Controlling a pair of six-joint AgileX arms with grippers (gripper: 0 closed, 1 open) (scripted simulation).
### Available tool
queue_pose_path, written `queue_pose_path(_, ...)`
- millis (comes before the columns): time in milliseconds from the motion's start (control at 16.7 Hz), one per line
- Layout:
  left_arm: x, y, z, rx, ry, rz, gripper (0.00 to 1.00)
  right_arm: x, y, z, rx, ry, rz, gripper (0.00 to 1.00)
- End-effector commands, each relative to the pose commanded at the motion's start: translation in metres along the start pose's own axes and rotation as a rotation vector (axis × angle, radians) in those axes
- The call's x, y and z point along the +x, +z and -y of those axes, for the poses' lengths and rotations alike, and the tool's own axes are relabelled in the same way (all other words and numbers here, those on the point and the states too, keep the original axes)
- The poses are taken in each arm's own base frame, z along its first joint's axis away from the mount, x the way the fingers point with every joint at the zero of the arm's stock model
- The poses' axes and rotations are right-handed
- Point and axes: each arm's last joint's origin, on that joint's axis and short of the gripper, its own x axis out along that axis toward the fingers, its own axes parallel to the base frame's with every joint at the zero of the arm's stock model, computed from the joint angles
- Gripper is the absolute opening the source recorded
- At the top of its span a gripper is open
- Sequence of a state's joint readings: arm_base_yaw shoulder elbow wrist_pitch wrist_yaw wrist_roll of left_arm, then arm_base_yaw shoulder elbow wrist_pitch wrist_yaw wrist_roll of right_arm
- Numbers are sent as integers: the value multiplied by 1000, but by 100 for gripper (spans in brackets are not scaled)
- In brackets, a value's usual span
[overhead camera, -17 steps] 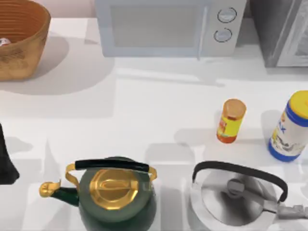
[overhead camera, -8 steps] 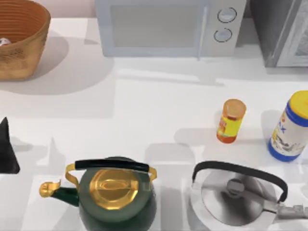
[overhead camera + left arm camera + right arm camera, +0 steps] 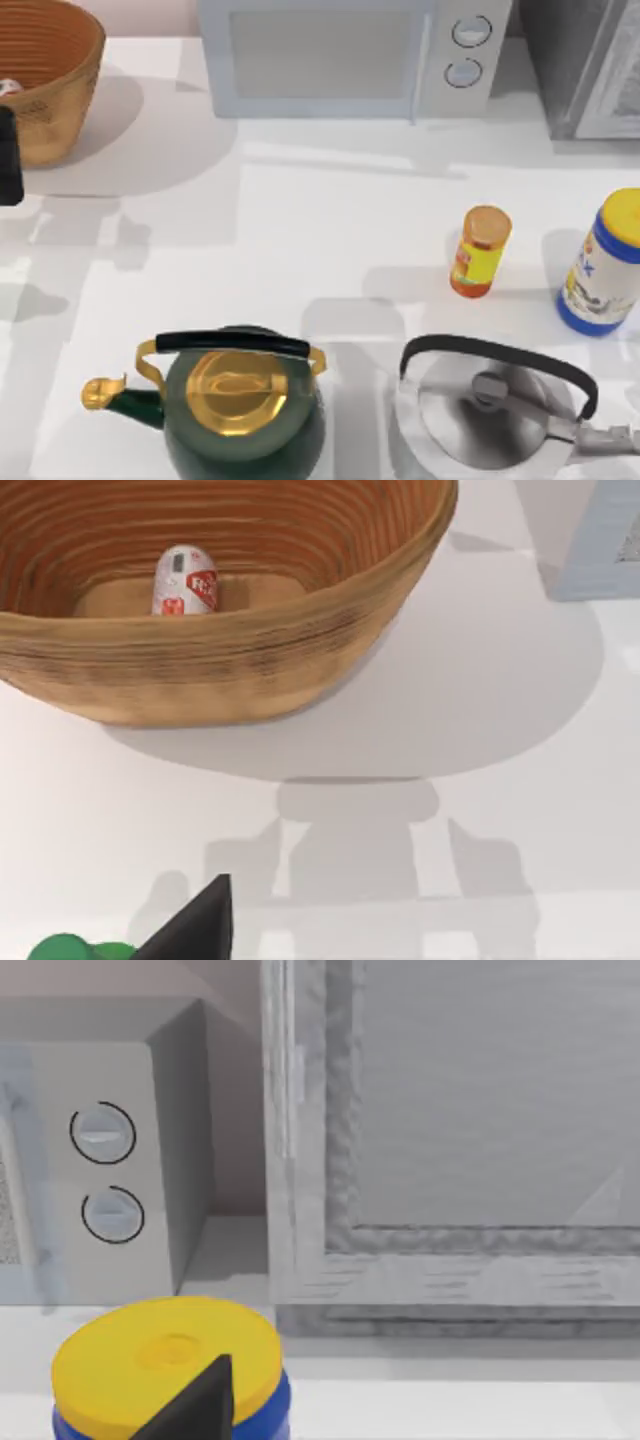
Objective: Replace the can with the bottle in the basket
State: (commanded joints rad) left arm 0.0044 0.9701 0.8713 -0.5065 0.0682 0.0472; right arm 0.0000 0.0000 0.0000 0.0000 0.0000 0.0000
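My left tool (image 3: 8,155) sits at the top view's far left edge, about nine o'clock from the table's middle, just beside the basket (image 3: 50,110) on its six o'clock side; I cannot tell whether its fingers are apart or together. The basket stands in the table's ten o'clock corner, tan woven wall outside, orange-brown ribs inside. In my left wrist view the can (image 3: 186,580) lies tilted on the basket's floor, white with red label marks, resting against the inner wall.

The table (image 3: 300,230) is plain white, crossed by soft grey shadows. Along its six o'clock edge stands a dark green kettle (image 3: 240,410) with a gold lid, gold spout and black-topped handle. At twelve o'clock a pale grey microwave (image 3: 350,55) with two round dials backs onto the wall. At five o'clock sits a silver kettle (image 3: 495,405) with a black arched handle. The orange-lidded bottle (image 3: 481,251) stands upright at three o'clock, well apart from the basket. Just beside it, toward the right edge, is a blue canister (image 3: 605,265) with a yellow lid. A grey textured cabinet (image 3: 590,65) fills the two o'clock corner.

My right wrist view looks over that yellow lid toward the cabinet; a dark tip of my right tool (image 3: 195,1405) shows, and I cannot tell its state.
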Motion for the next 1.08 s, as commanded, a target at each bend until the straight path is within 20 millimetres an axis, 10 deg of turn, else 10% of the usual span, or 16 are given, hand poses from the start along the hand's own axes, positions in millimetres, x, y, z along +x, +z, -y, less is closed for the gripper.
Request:
queue_pose_path(480, 131, 114, -42, -20, 7, -338, 100, 0, 0, 0, 0, 0, 0, 100)
queue_pose_path(1080, 295, 90, -103, -66, -2, -630, 100, 0, 0, 0, 0, 0, 0, 100)
